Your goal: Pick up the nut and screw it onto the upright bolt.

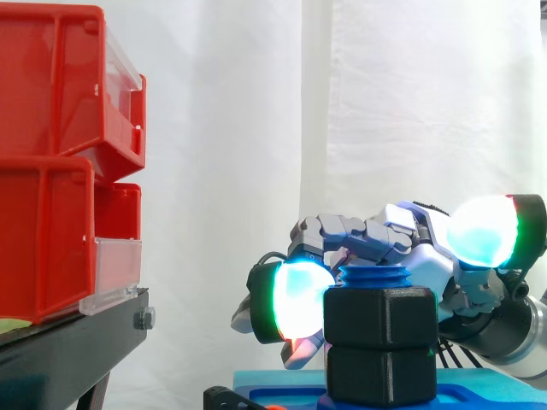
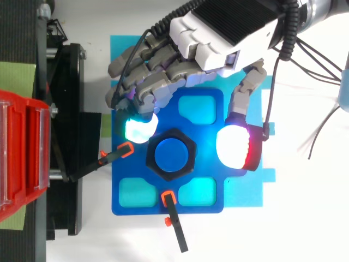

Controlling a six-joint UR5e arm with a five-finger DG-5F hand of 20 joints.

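A black hexagonal nut (image 2: 188,143) sits on the upright blue bolt (image 2: 170,155), whose top pokes out just above it (image 1: 373,276). In the side view a second black hexagonal block (image 1: 380,376) lies directly under the nut (image 1: 380,316). The bolt stands in the middle of a blue plate (image 2: 218,203) with cyan pockets. My hand (image 2: 218,33) hovers over the far side of the plate, open and spread round the nut. One glowing fingertip (image 2: 139,129) is close beside the nut's upper left corner. The thumb pad (image 2: 234,147) stands apart on its right. Nothing is in the hand.
Stacked red bins (image 1: 51,162) on a black stand (image 1: 77,342) rise at the left. Two black clamps with orange tips (image 2: 117,155) (image 2: 174,218) bear on the plate's left and front edges. A light blue mat (image 2: 248,188) lies under the plate.
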